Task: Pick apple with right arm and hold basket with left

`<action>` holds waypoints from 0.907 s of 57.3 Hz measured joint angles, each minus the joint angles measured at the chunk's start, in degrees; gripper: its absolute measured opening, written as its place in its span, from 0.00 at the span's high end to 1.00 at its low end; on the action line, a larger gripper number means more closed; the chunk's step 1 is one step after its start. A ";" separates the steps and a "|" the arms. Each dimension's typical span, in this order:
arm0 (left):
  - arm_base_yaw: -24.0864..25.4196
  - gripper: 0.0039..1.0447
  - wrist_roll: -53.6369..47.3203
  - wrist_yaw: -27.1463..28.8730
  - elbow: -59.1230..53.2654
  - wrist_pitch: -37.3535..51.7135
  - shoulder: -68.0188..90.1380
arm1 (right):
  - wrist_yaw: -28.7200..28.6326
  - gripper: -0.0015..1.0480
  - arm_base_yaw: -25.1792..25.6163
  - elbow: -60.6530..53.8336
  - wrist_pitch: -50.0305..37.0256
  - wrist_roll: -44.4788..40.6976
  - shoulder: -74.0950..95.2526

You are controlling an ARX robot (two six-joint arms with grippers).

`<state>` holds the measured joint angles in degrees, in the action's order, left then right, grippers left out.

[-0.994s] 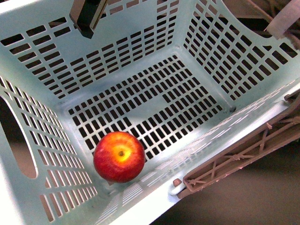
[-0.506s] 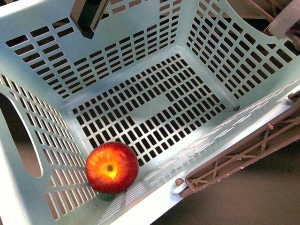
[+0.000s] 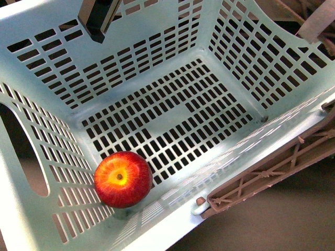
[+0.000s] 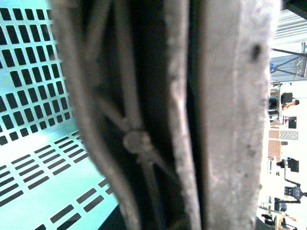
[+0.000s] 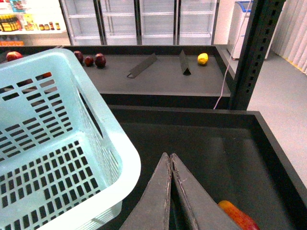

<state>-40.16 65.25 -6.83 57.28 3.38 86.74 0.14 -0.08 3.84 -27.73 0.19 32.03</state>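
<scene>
Apple (image 3: 123, 179) lies inside the basket (image 3: 157, 47), so the picking looks done; right claw (image 5: 170, 155) is pinched shut, empty (left claw (image 3: 99, 26) at the brown handle (image 4: 134, 141): grip unclear).

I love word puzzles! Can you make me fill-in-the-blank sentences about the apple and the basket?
The apple is mostly ___ in colour.
It sits in a ___ of the basket.
The basket's handle is ___.
The right gripper is ___, holding nothing.
Missing words: red, corner, brown, shut.
</scene>
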 joint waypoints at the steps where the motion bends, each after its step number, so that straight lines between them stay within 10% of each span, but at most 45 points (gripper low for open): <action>1: 0.00 0.86 0.00 0.00 0.00 0.00 0.00 | 0.00 0.98 0.00 -0.15 0.37 0.00 -0.57; 52: 0.00 0.86 0.04 -0.07 0.00 0.00 0.00 | -0.02 0.98 0.00 -2.84 16.70 -0.02 -21.05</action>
<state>-40.16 65.30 -6.90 57.28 3.38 86.74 0.12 -0.08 0.99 -11.03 0.16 10.98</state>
